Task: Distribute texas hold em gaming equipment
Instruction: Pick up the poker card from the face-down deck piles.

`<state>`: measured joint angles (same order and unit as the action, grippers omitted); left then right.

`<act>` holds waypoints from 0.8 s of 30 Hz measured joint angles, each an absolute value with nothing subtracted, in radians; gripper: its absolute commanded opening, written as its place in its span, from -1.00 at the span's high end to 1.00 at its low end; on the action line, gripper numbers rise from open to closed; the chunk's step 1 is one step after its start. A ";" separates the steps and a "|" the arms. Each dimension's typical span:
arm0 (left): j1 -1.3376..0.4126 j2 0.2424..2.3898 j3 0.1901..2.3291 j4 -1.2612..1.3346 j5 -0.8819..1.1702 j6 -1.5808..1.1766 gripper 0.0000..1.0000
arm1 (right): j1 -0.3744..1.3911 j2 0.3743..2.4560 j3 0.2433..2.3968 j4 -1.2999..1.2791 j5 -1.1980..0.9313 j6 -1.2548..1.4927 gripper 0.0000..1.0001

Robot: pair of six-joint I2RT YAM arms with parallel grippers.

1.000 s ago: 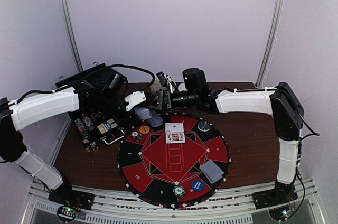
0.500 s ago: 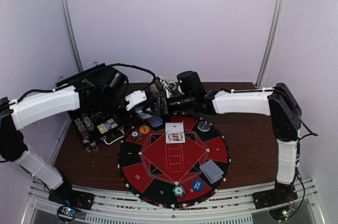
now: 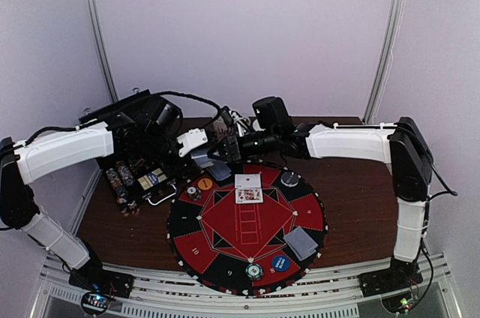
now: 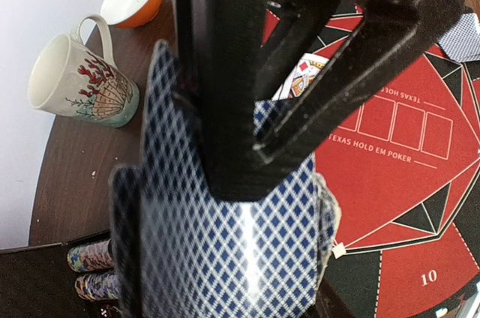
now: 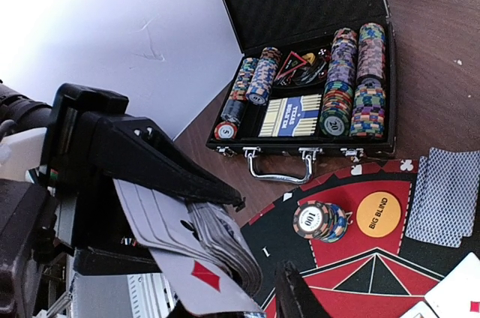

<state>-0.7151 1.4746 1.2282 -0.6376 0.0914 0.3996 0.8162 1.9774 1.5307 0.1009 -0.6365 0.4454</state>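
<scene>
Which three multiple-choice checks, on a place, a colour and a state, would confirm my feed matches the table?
1. The BIG BLIND disc lies: A on the mat beside a chip stack; B off the mat; C under a card.
2. The deck is backed in: A red; B green; C blue pattern.
3. The left claw is: A empty; B clamped on the deck; C gripping a chip.
Answers: 1 A, the right wrist view shows it there; 2 C, blue diamonds cover them; 3 B, its fingers pinch the cards.
</scene>
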 measured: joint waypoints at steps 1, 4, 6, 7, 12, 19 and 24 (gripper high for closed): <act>-0.715 1.476 1.228 -0.637 0.088 0.400 0.18 | 0.816 1.974 1.531 0.096 -0.636 0.445 0.54; -0.715 1.477 1.225 -0.637 0.077 0.400 0.19 | 0.816 1.964 1.531 0.075 -0.631 0.444 0.60; -0.715 1.477 1.223 -0.637 0.071 0.400 0.18 | 0.816 1.960 1.531 0.060 -0.627 0.441 0.61; -0.715 1.478 1.223 -0.637 0.069 0.400 0.19 | 0.816 1.958 1.531 0.052 -0.624 0.440 0.61; -0.715 1.479 1.219 -0.637 0.064 0.400 0.18 | 0.816 1.953 1.531 0.023 -0.618 0.427 0.81; -0.715 1.481 1.214 -0.637 0.046 0.400 0.19 | 0.815 1.943 1.544 -0.023 -0.621 0.400 1.00; -0.715 1.481 1.208 -0.633 0.033 0.399 0.19 | 0.807 1.906 1.545 -0.081 -0.620 0.369 1.00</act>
<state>-0.7151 1.4815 1.2079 -0.6331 0.0334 0.3992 0.8066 1.9060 1.5448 -0.0807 -0.6205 0.3691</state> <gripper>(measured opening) 0.410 0.020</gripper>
